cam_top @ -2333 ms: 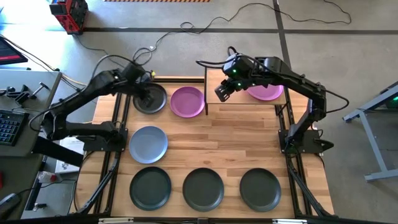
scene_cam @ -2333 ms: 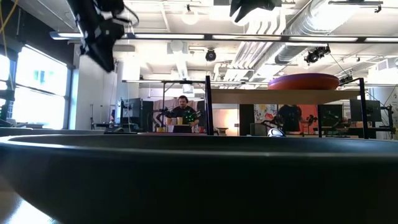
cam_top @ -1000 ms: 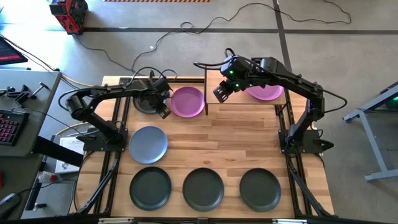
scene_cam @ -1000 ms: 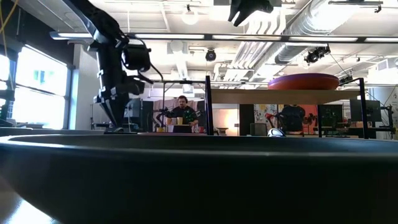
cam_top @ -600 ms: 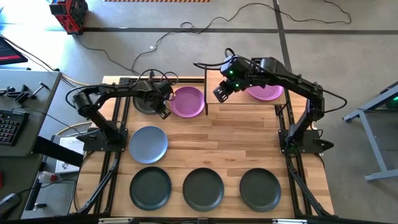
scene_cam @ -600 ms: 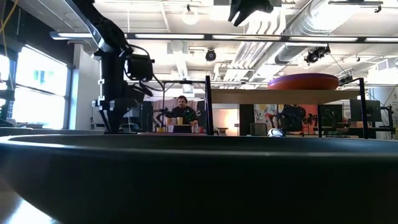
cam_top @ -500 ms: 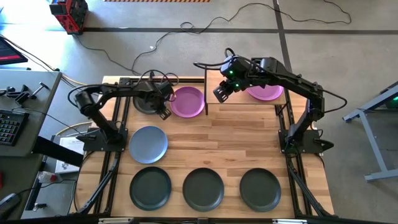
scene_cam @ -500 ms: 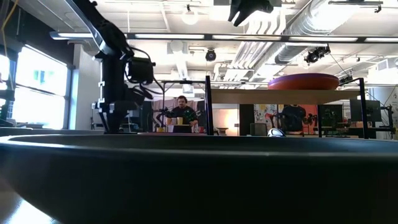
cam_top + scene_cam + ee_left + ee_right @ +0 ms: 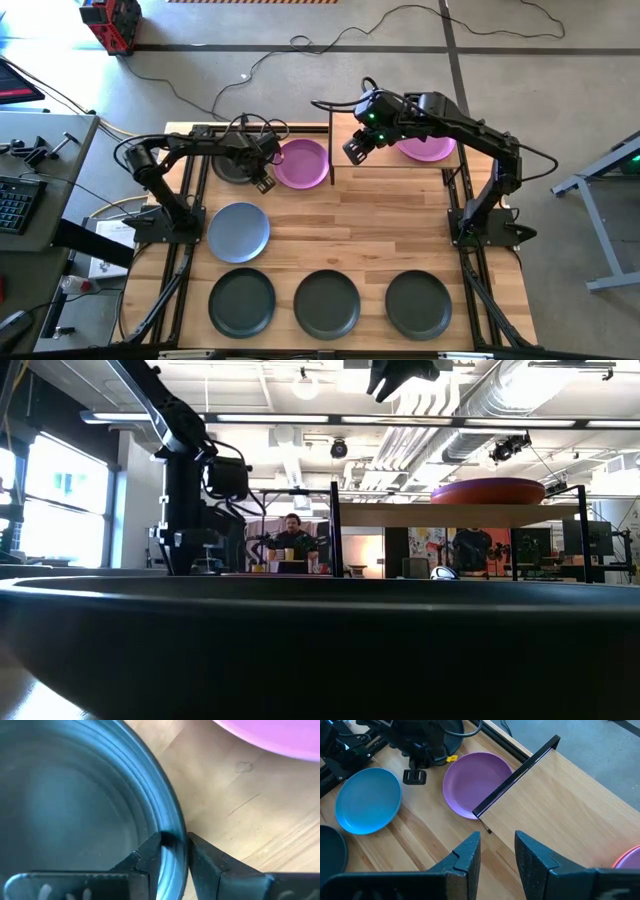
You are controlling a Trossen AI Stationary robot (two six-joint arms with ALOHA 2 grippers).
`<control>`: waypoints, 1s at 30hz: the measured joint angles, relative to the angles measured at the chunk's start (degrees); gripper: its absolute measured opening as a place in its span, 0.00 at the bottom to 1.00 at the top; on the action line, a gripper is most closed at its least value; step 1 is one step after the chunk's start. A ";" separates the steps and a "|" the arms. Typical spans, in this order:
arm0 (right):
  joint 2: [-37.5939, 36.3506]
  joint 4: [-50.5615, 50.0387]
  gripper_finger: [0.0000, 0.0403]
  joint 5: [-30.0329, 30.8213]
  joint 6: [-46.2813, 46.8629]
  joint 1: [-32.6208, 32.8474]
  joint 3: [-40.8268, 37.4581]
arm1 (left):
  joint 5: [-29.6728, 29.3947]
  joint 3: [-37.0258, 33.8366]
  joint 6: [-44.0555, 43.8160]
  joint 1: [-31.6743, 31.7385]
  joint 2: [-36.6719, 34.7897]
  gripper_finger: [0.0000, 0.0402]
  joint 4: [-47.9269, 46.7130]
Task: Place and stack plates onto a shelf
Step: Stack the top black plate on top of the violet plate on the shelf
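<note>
Plates: I count seven round shallow ones on the wood-plank tabletop (image 9: pixel 400 235) and shelf from the high view.
Back row: dark grey-black round plate (image 9: pixel 238 161) at the back left, purple round plate (image 9: pixel 302 163) just beside it on its right.
Middle: pale blue-grey round plate (image 9: pixel 238 231) alone on the left side.
Front row: three dark grey-black plates side by side, left (image 9: pixel 241 302), centre (image 9: pixel 327 303), right (image 9: pixel 419 303).
Shelf: small light-wood board framed in thin black rods (image 9: pixel 344 152), back right of the table; a pinkish-purple plate (image 9: pixel 428 149) rests on it, partly hidden under the right arm. In the low view that plate sits on the raised board, reddish rim showing.
Left gripper (image 9: pixel 173 854): down at the right-hand rim of the back-left dark plate. In the left wrist view I see one finger (image 9: pixel 145 857) inside the rim and the other outside it, the rim between them; fingers narrowly spread around the edge, and I cannot tell whether they press on it yet.
Right gripper (image 9: pixel 497 851): hangs above the left end of the shelf, fingers apart, nothing between them.
Room beyond: a person (image 9: pixel 293 536) sits well behind the table, seen in the low view.
</note>
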 joint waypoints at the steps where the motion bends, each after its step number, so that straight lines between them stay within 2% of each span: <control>1: 0.00 0.00 0.25 0.00 0.03 0.00 0.00 | -0.01 0.00 0.22 -0.15 0.01 0.18 -0.29; 8: 0.00 -0.01 0.25 0.00 0.29 0.00 0.00 | -2.42 0.07 3.38 -1.57 -0.11 0.03 -2.43; 17: -0.01 -0.22 0.25 -0.52 2.61 0.00 0.00 | -3.44 -0.07 8.50 -1.97 -2.18 0.01 -6.30; 30: -0.02 -0.17 0.25 -0.61 2.55 0.00 0.00 | -4.17 3.28 14.67 -2.62 -16.66 0.00 -14.25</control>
